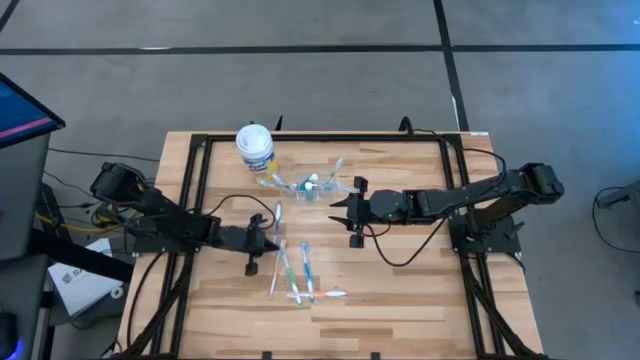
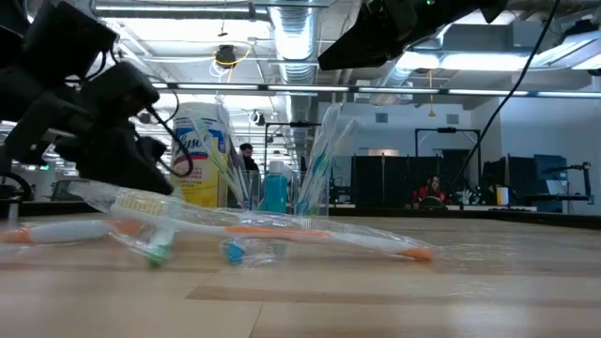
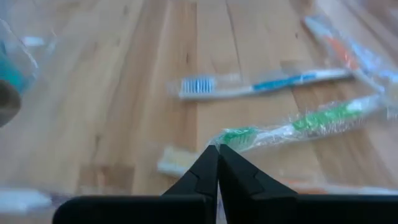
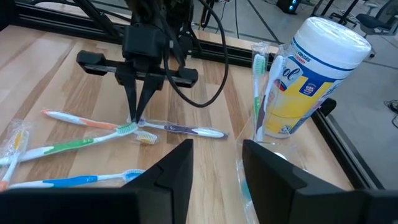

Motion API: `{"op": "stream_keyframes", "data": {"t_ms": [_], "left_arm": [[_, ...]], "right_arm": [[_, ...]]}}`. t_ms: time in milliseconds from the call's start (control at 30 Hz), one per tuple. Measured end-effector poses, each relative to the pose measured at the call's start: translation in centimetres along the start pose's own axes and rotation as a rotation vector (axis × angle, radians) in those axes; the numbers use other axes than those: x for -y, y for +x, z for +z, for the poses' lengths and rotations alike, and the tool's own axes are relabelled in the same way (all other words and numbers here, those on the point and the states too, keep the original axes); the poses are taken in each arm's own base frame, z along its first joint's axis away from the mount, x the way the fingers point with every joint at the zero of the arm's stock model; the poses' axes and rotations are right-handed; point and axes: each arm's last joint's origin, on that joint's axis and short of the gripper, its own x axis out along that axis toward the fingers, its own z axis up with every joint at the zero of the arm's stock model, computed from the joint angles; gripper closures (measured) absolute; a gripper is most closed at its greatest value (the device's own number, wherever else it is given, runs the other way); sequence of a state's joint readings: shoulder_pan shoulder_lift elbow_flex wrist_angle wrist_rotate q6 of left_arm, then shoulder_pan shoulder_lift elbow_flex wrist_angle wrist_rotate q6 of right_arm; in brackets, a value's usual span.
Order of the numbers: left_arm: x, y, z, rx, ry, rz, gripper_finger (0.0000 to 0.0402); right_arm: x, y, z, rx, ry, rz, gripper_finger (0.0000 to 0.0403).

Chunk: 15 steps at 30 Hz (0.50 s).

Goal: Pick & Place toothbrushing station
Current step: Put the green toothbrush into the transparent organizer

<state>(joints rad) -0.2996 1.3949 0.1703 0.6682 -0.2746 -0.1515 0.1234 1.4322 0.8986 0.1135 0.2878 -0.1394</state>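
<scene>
My left gripper [image 4: 138, 112] had its fingers pinched tight together, tips down on the wood at the brush end of a purple-handled toothbrush [image 4: 180, 129], right beside the head of a green one [image 4: 74, 145]; I could not tell whether the thin handle was truly caught between them. To do this well I judged I should lift slowly and straight, watching that only one brush rose and that its wrapper did not drag its neighbours, then carry it to the clear cup [image 1: 305, 188], which stood near the yellow canister [image 1: 255, 146] with several brushes already in it. My left arm reached in low across the table, wrist shallowly pitched down. My right gripper [image 1: 345, 211] hung near the cup, fingers apart and holding nothing.
</scene>
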Motion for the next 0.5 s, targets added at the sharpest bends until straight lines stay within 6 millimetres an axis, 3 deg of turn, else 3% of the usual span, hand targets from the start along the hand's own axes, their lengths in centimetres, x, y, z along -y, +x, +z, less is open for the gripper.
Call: {"op": "stream_keyframes", "data": {"t_ms": [500], "left_arm": [[-0.4, -3.2, 4.5, 0.3, 0.067, 0.051, 0.0401]], "right_arm": [[-0.1, 0.0, 0.3, 0.034, 0.089, 0.079, 0.0276]]}}
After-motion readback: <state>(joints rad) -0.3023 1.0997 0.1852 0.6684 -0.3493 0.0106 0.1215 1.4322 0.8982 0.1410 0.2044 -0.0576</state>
